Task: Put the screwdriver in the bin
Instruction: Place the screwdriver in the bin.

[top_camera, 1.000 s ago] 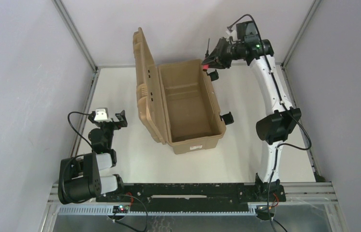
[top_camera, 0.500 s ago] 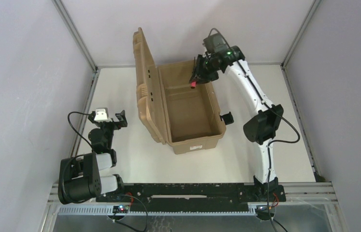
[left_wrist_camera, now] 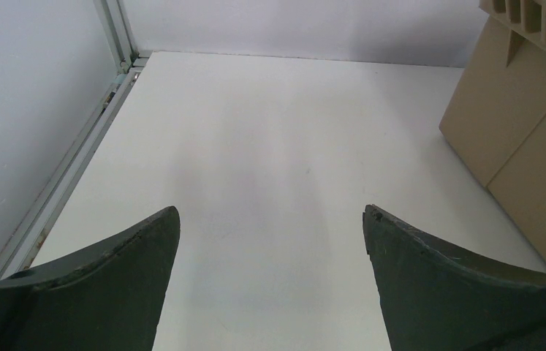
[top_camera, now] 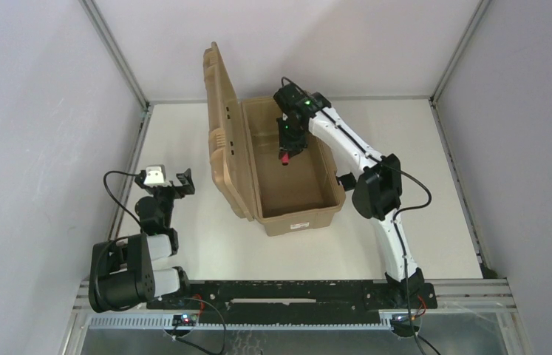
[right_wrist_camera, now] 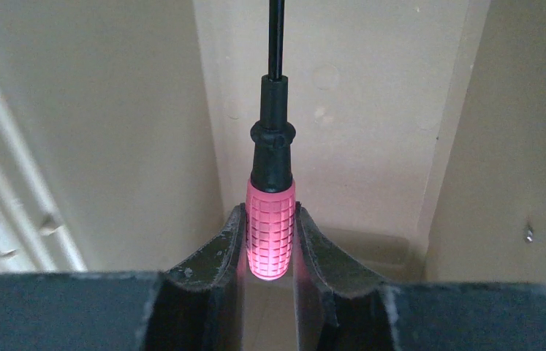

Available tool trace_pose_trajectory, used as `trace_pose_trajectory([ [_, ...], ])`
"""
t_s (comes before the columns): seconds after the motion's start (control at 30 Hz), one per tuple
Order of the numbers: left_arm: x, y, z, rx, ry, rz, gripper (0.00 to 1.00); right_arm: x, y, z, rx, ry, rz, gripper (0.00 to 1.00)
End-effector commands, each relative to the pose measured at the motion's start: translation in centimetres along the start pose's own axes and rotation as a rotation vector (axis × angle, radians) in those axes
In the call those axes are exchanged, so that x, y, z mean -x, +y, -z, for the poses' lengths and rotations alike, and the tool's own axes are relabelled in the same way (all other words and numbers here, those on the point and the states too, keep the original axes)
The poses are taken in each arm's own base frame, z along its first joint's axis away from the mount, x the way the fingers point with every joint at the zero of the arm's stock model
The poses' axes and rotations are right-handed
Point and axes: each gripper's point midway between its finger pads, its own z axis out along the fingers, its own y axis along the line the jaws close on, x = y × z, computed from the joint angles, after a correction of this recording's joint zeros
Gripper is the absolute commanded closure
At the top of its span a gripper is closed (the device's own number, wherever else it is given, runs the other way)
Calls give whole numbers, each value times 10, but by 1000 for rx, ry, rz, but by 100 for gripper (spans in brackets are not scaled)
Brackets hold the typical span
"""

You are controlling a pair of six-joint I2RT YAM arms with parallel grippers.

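Swung leftward over the last second, the right gripper has been brought from beyond the bin's far right corner to a spot above its open cavity, toward the far end. Between the fingers the screwdriver is clamped by the butt of its ribbed red handle, which is seen glowing pink in the wrist view. One pad is pressed against each side of it. From the handle, a black collar and then the thin black shaft are pointed away from the wrist, toward the tan inner walls. Whether the tip is touching anything cannot be told, since it is cut off at the top of that view. From overhead, the red handle is seen inside the bin's outline, roughly mid-width.

The lid is stood open along the bin's left side. A black latch is hung off the right wall, and a white label is carried on the near wall. The right arm is arched from its base over the right rim.

On the left, nothing has been shifted. The left gripper is parked low over the white table, fingers spread wide with nothing between them, and the lid's ribbed back is caught at the right edge of its view.
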Motion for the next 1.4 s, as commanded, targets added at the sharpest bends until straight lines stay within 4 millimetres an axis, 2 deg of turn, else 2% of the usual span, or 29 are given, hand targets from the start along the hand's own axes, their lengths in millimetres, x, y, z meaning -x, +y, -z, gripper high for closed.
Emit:
trace_pose_trajectory([
  [0.0, 5, -2, 2, -2, -26, 4, 0, -9, -9, -31, -53, 15, 43, 97],
  [0.3, 4, -2, 2, -3, -25, 4, 0, -36, -20, -81, -104, 98, 66, 97],
  [0.53, 4, -2, 2, -4, -26, 4, 0, -45, -27, -103, -123, 130, 66, 96],
  [1.03, 5, -2, 2, -4, -26, 4, 0, -52, -39, -124, -169, 155, 60, 83],
  [1.2, 5, -2, 2, -3, -28, 4, 0, -48, -38, -119, -163, 147, 63, 72],
  [1.37, 5, -1, 2, -3, -27, 4, 0, -38, -27, -103, -126, 113, 73, 61],
])
